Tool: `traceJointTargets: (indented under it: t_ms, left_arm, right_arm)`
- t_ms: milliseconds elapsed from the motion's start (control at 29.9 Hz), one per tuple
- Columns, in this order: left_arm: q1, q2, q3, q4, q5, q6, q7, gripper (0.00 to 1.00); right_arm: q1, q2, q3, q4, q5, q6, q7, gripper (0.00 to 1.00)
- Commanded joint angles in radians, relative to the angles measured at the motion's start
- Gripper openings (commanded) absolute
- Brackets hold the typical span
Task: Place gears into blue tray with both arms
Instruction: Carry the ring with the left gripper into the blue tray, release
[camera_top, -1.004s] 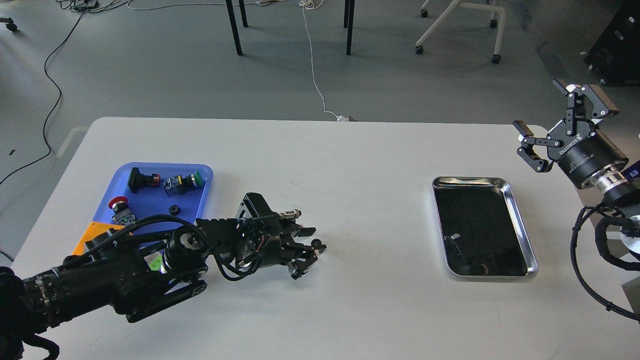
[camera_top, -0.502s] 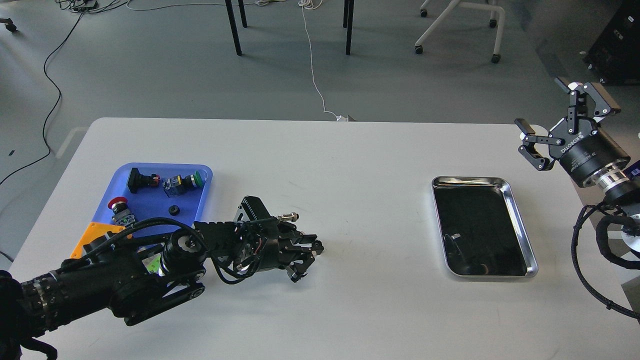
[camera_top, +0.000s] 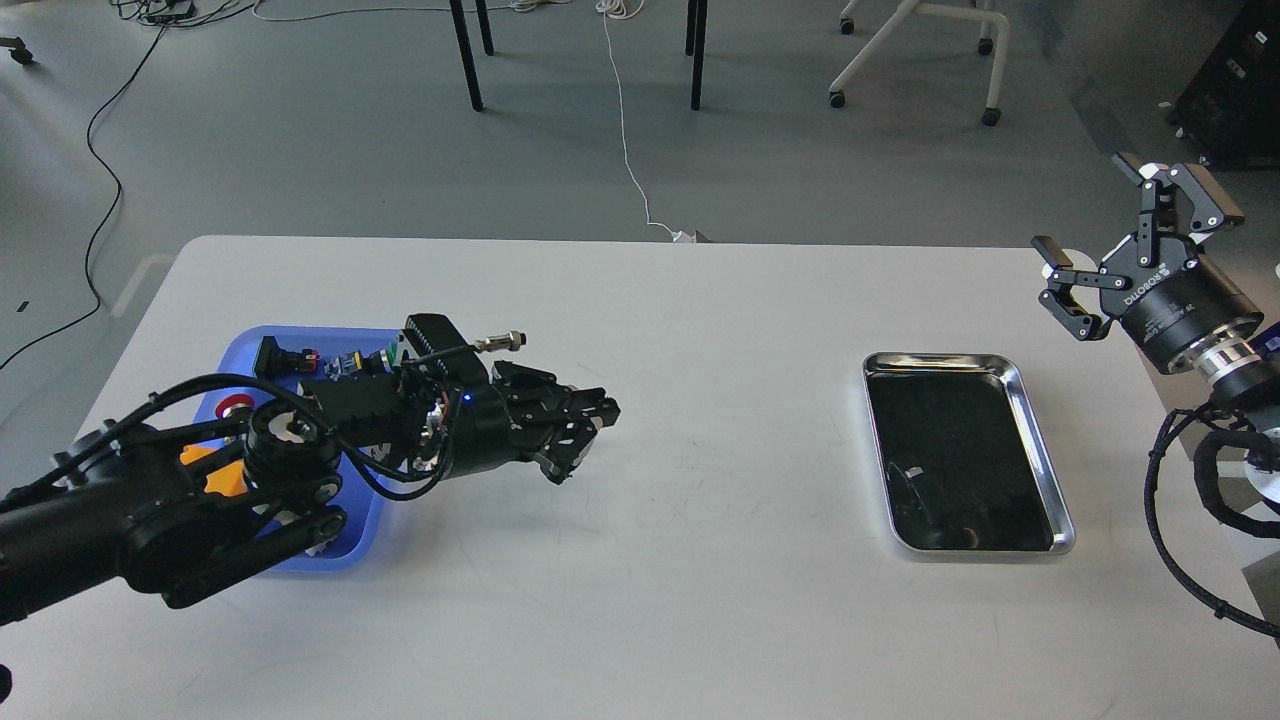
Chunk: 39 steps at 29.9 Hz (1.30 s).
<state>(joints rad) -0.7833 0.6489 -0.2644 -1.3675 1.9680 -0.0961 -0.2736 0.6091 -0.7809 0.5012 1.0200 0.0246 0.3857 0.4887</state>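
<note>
My left gripper (camera_top: 598, 411) hovers above the table just right of the blue tray (camera_top: 240, 345), its fingers pressed together. A gear is pinched between the fingertips, too small and dark to pick out against them. The left arm crosses over most of the blue tray and hides its middle. Any gear lying in the tray is hidden by the arm. My right gripper (camera_top: 1087, 206) is held high at the far right edge of the table, wide open with nothing in it.
In the blue tray I see a black button switch (camera_top: 273, 358), a red-capped one (camera_top: 232, 405) and part of a green-capped one (camera_top: 396, 352). An orange piece (camera_top: 218, 473) shows under the arm. A shiny silver tray (camera_top: 1022, 400) lies at the right.
The left gripper shut on the gear lying on the table, then rose and drew back left toward the blue tray. The gear's spot on the table is now bare. The right gripper barely moved.
</note>
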Motion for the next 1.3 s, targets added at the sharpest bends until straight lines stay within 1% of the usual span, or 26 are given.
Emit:
traceJointTargets:
  t_ms: [0,67,134,234,335,468,602,770,836,870,970,1004,1071,1138,1204,1271]
  left_arm:
    - [-0.007,0.184,0.002,-0.021,-0.020,-0.001,-0.074,0.14]
    - [-0.001,0.259,0.011,-0.018,-0.021,0.001,-0.099,0.15]
    - [0.024,0.302,0.022,-0.008,-0.023,0.015,-0.102,0.15]
    - [0.099,0.325,0.028,0.010,-0.021,0.061,-0.101,0.15]
    - [0.134,0.322,0.030,0.059,-0.014,0.072,-0.088,0.16]
    - [0.171,0.316,0.030,0.108,-0.017,0.073,-0.084,0.16]
    - [0.180,0.302,0.030,0.176,-0.021,0.076,-0.084,0.18]
    - [0.206,0.288,0.030,0.189,-0.021,0.102,-0.084,0.20]
    - [0.210,0.288,0.028,0.189,-0.024,0.104,-0.084,0.25]
    - [0.210,0.288,0.028,0.189,-0.026,0.105,-0.084,0.29]
    - [0.210,0.288,0.028,0.189,-0.026,0.110,-0.084,0.53]
    - [0.210,0.290,0.028,0.189,-0.024,0.121,-0.087,0.57]
    - [0.211,0.290,0.030,0.189,-0.023,0.159,-0.093,0.59]
    - [0.219,0.290,0.028,0.189,-0.023,0.197,-0.096,0.67]
    - [0.220,0.290,0.027,0.189,-0.024,0.233,-0.105,0.72]
    - [0.220,0.287,0.013,0.188,-0.037,0.262,-0.107,0.82]
  right_arm:
    - [0.000,-0.001,-0.001,-0.001,0.000,0.001,0.000,0.99]
    - [0.000,-0.001,0.000,-0.001,-0.002,0.001,0.000,0.99]
    - [0.000,0.002,0.000,-0.003,-0.002,0.001,0.000,0.99]
    - [0.000,0.011,0.000,0.000,-0.002,-0.001,0.000,0.99]
    - [0.000,0.015,0.000,0.003,-0.002,-0.004,0.000,0.99]
    - [0.000,0.008,0.000,0.003,-0.002,-0.004,0.000,0.99]
    - [0.000,0.003,0.000,0.003,0.000,-0.002,0.000,0.99]
    - [0.000,0.002,0.000,0.003,0.000,-0.002,0.000,0.99]
    - [-0.002,0.003,0.000,0.005,0.000,-0.002,0.000,0.99]
    - [0.000,0.003,0.000,0.005,0.000,-0.002,0.000,0.99]
    - [-0.002,0.003,0.000,0.006,0.000,-0.004,0.000,0.99]
    - [0.000,0.003,0.000,0.006,0.000,-0.004,0.000,0.99]
    - [0.000,0.003,0.000,0.009,0.000,-0.004,0.000,0.99]
    - [0.000,0.003,0.000,0.009,-0.002,-0.004,0.000,0.99]
    - [0.000,0.003,0.000,0.009,0.000,-0.004,0.000,0.99]
    - [0.000,0.003,0.002,0.006,-0.002,-0.005,0.000,0.99]
